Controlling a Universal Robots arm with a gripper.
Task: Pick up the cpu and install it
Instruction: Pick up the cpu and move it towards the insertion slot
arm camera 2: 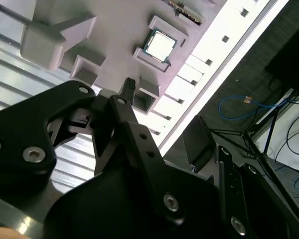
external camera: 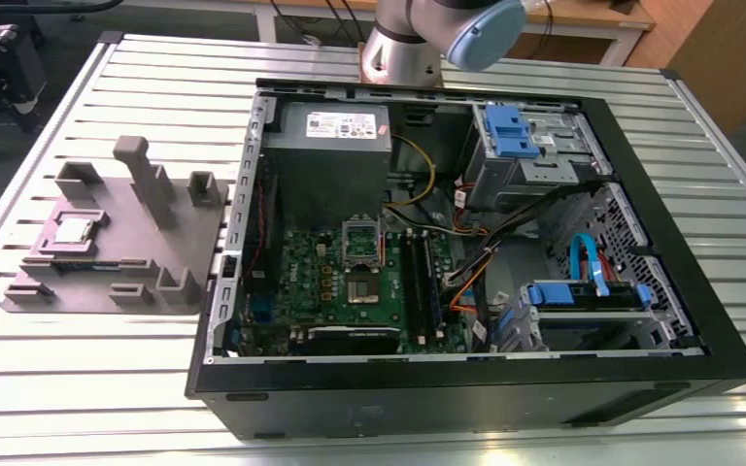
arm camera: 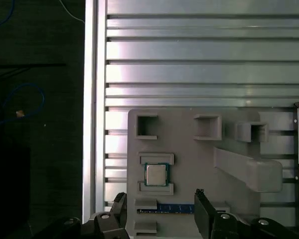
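The cpu (external camera: 73,230) is a small silver square lying flat in a recess of the grey holder block (external camera: 114,243) on the table, at the exterior view's left of the computer case. Both wrist views look down on it: the cpu (arm camera: 156,174) sits between two low ledges of the holder block (arm camera: 189,149), and it shows again as the cpu (arm camera 2: 159,45). My gripper (arm camera: 161,211) hangs above the block, open and holding nothing. Its black fingers (arm camera: 202,209) stand wide apart, clear of the chip. One fingertip (arm camera 2: 129,85) points toward the block.
The open computer case (external camera: 684,320) holds the green motherboard (external camera: 308,272) with its socket (external camera: 362,289), a grey power supply (external camera: 327,146), cables and blue drive brackets. A memory stick (arm camera: 172,208) lies in the block beside the chip. The slatted table's edge (arm camera: 89,124) is close by.
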